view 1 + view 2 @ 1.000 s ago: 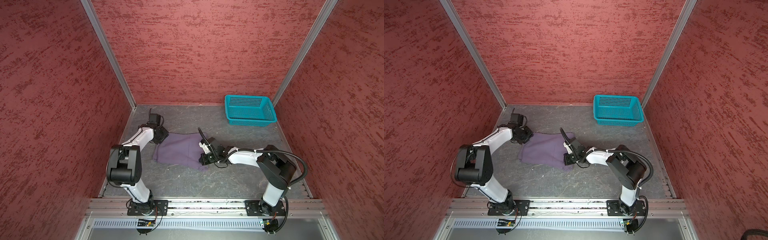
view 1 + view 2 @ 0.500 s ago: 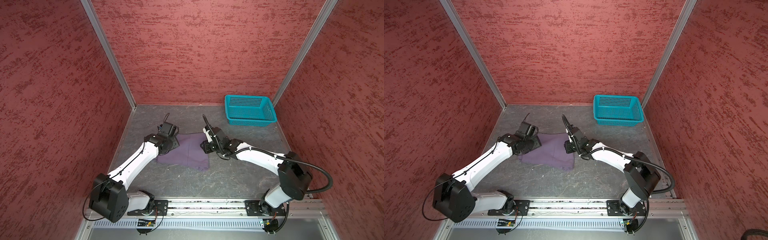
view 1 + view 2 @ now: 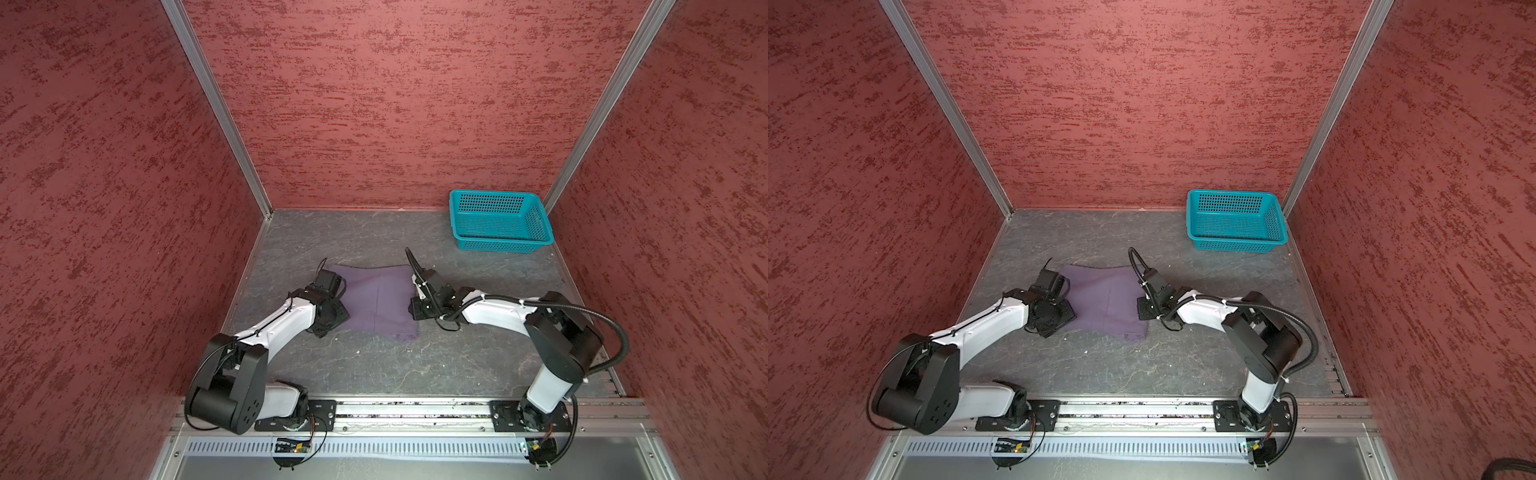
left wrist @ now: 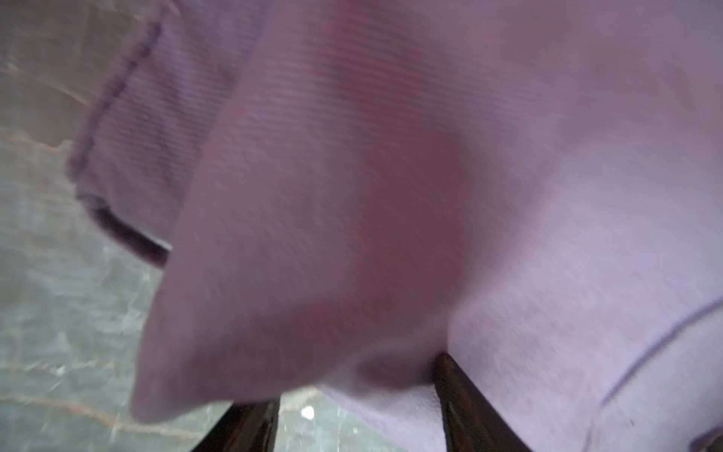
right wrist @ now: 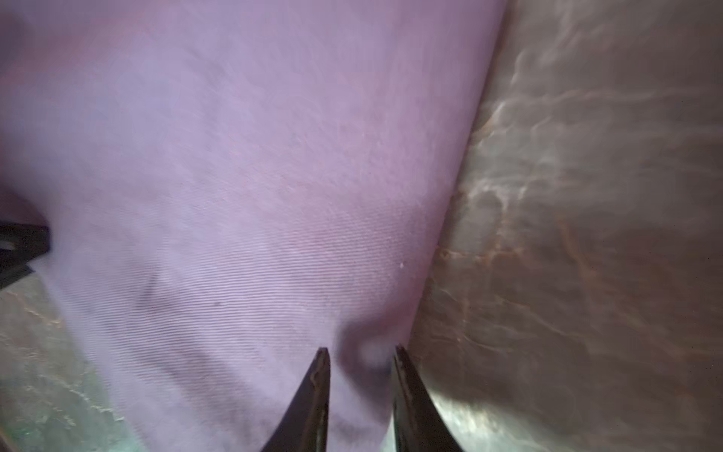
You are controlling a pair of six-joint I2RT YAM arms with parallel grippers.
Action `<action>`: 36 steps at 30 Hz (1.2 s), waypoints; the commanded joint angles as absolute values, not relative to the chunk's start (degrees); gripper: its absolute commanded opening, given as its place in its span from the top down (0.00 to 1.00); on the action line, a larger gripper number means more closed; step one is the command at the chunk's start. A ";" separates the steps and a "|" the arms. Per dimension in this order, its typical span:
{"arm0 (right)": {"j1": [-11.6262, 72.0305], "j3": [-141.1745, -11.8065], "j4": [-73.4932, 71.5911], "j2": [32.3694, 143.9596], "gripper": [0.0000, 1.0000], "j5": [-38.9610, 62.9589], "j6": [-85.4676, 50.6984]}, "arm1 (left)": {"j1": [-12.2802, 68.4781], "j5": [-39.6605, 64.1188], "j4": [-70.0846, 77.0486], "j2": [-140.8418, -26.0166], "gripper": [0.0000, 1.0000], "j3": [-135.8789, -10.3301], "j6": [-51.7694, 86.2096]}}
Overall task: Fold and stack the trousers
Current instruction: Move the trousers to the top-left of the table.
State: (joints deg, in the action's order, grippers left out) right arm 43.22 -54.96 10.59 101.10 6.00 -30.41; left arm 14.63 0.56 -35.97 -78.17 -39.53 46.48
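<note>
Top views: since the earlier frame, the left gripper [image 3: 332, 316] sits nearer its base, the right gripper [image 3: 417, 309] about where it was. They flank the folded trousers [image 3: 380, 301], central on the table [image 3: 374, 374], apparently for another fold. Left wrist: jaws wide, cloth unclamped. Right wrist: narrow jaws straddle a puckered edge; clamping we cannot tell.

twin overhead views, wrist cameras near trousers [image 4: 391, 195]

Two arms were counted, the left arm [image 3: 282, 324] and the right arm [image 3: 494, 309], with one pincer apiece: the left pincer [image 4: 358, 381] and the right pincer [image 5: 360, 350], each showing two dark fingers [image 5: 313, 399]. One pair of purple trousers [image 3: 378, 299] lay between the two pincers. One teal basket [image 3: 500, 245] stood well beyond the right pincer, on one grey table [image 3: 415, 374] shut in by three red walls [image 3: 395, 104].
</note>
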 commanded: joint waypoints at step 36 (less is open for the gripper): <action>30.38 -148.36 17.10 162.72 0.65 30.06 -30.15 | -7.69 9.68 -21.99 -123.23 0.45 -81.33 43.62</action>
